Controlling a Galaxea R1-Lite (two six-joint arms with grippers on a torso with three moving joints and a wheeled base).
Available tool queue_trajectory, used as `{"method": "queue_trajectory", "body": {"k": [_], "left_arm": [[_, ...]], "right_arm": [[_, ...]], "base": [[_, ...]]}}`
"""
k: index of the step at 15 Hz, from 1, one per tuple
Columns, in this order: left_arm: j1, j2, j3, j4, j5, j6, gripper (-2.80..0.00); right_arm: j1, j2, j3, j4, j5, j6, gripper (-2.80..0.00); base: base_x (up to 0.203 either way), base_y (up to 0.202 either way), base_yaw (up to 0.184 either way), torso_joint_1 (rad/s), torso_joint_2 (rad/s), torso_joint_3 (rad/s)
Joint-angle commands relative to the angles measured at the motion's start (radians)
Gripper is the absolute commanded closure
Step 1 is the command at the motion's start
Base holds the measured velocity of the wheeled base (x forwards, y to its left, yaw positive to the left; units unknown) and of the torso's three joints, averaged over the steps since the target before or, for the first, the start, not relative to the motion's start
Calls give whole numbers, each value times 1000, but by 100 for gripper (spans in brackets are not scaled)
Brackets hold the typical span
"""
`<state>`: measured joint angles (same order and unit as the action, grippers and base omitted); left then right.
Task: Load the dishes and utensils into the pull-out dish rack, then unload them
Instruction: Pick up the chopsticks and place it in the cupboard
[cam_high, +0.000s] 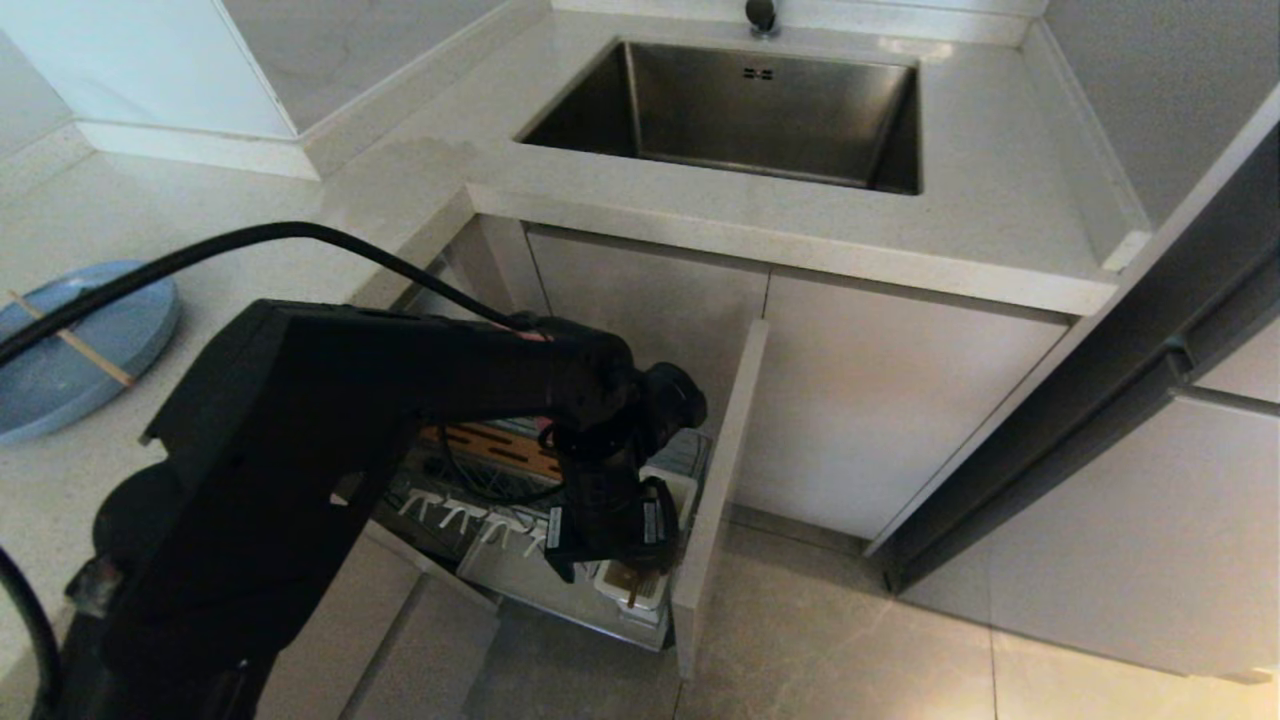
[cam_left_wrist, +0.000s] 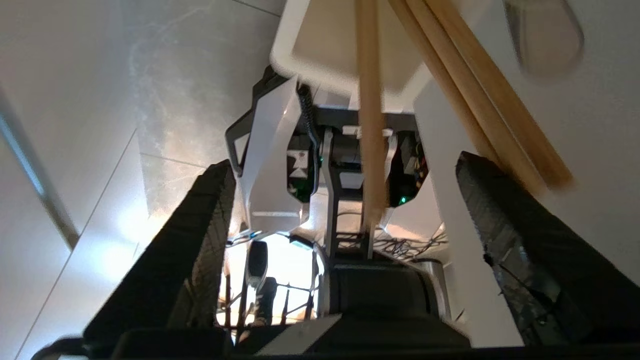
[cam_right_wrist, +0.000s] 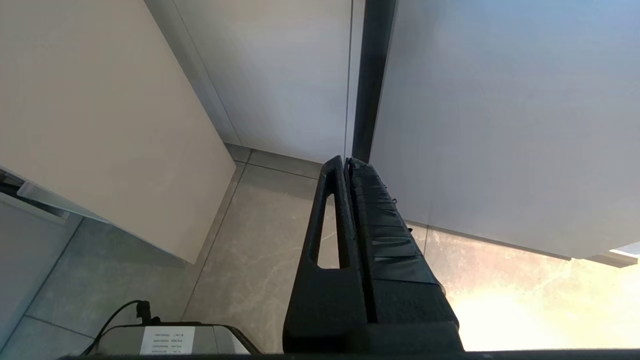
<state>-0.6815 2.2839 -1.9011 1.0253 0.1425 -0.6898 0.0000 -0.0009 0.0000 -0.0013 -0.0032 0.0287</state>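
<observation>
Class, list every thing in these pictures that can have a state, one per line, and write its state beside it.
Dish rack: pulled out of the cabinet.
Utensil cup: holds chopsticks.
Chopsticks: standing in the cup, free of the fingers.
Blue plate: on the counter, a wooden stick lying across it.
Sink: empty.
Left gripper: open, over the cup.
Right gripper: shut, parked above the floor.

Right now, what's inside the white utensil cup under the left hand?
Wooden chopsticks stand in the cup; the open left hand is above them. A spoon-like shape sits beside. The cup's bottom is hidden.
</observation>
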Motion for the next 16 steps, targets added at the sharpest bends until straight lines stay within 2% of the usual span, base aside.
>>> {"method": "queue_trajectory", "body": {"k": [1,8,9,13,16], "left_arm": [[0,-54,0,21,10,-4,-280],[0,-173,6,65,133,-30,-280],[-1,-193,6,77,147,-31,0],[-15,-325,7,100,206,-57,0],[-21,-453,8,129,223,-59,0]], "right_arm": [[0,-1,0,0,0,0,0],[0,-1,0,0,0,0,0],[0,-1,0,0,0,0,0],[0,-1,0,0,0,0,0],[0,-1,0,0,0,0,0]], "base": [[0,0,0,0,0,0],[0,0,0,0,0,0],[0,0,0,0,0,0],[0,0,0,0,0,0],[0,0,0,0,0,0]]}}
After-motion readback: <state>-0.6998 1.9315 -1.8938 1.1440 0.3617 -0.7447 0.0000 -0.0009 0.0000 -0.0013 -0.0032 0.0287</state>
